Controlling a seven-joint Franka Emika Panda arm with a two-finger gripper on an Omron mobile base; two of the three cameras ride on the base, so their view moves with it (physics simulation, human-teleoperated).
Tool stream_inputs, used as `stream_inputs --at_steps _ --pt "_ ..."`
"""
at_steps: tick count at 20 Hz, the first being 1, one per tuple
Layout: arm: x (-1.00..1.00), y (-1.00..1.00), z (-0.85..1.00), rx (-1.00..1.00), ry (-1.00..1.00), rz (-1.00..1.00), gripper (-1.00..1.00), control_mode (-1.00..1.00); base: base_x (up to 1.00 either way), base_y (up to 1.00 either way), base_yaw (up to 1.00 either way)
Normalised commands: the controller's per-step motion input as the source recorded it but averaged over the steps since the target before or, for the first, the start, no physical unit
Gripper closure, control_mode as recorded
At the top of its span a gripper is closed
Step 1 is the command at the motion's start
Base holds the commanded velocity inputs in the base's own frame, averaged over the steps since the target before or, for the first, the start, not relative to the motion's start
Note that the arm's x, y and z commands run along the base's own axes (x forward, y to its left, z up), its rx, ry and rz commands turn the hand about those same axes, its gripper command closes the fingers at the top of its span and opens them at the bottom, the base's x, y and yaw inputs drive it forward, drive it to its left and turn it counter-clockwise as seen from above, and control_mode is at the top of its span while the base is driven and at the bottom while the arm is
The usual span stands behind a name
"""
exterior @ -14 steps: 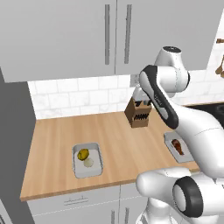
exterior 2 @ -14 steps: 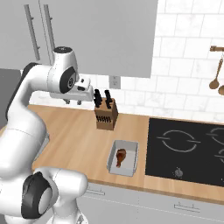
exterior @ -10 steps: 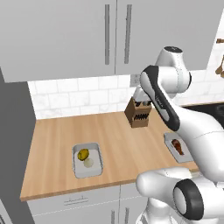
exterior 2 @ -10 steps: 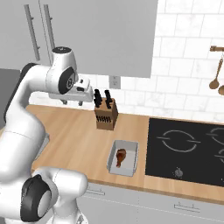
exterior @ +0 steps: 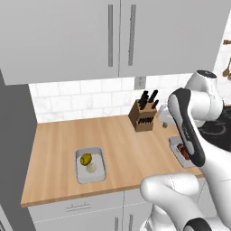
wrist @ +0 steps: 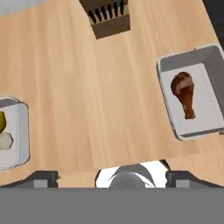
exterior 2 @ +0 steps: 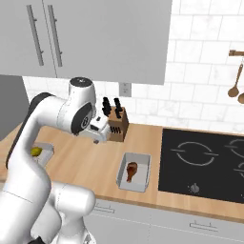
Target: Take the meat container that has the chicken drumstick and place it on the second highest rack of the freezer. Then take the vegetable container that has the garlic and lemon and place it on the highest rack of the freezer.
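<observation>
The meat container (wrist: pixel 194 98), a grey tray, holds the chicken drumstick (wrist: pixel 184 94) and sits on the wooden counter near the stove; both also appear as meat container (exterior 2: pixel 134 171) and drumstick (exterior 2: pixel 131 170). The vegetable container (exterior: pixel 90 164) stands further left with the lemon (exterior: pixel 85 159) and the garlic (exterior: pixel 91 168). My gripper (wrist: pixel 111 177) hangs open above the bare counter between the two trays, nothing between its fingers; gripper (exterior 2: pixel 96 138) is in front of the knife block. The freezer (exterior: pixel 13 158) is the grey front at far left; its racks are hidden.
A wooden knife block (exterior: pixel 143 118) stands at the back of the counter (exterior: pixel 122 149), close behind the hand. A black stove top (exterior 2: pixel 205 164) lies right of the meat tray. Upper cabinets (exterior: pixel 117 36) hang overhead, and wooden utensils (exterior 2: pixel 234 88) hang on the wall.
The arm has folded lower and a little to the right, and the hand has come down toward the counter. The trays and the knife block have not moved.
</observation>
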Motion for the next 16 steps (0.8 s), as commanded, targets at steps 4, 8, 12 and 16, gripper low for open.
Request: stream_inputs --at_steps 4,8,12,16 --pt "-0.23 -0.97 -0.4 0.28 0.15 -0.52 -1.0 -1.0 0.0 0.0 0.0" --pt "-0.26 -0.88 -0.38 0.27 0.15 -0.46 -1.0 -1.0 0.0 0.0 0.0" --pt "-0.01 -0.55 -0.56 0.2 0.11 -0.3 -1.0 -1.0 0.0 0.0 0.0" --pt "0.0 -0.41 -0.48 0.05 0.06 -0.2 -1.0 -1.0 0.0 0.0 0.0"
